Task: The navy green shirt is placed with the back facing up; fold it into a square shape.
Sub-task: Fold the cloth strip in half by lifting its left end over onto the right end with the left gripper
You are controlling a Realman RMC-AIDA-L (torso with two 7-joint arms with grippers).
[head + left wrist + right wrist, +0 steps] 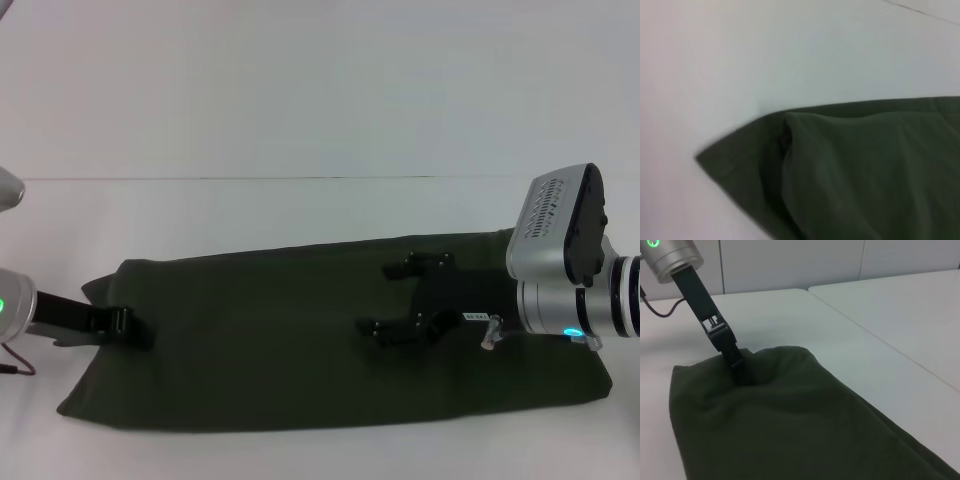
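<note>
On the white tabletop (300,210) the navy green shirt (300,340) lay as a long band. We saw the left pincer (135,328) pressed into its left end, its opening indiscernible. The right pincer (405,297) hovered spread wide over the right half, holding nothing.

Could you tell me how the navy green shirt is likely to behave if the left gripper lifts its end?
The navy green shirt would probably droop limply: its soft fabric already puckers around the left gripper. It looks light, so lifting should be easy. Lying in a long folded strip, its layers may slide apart.
</note>
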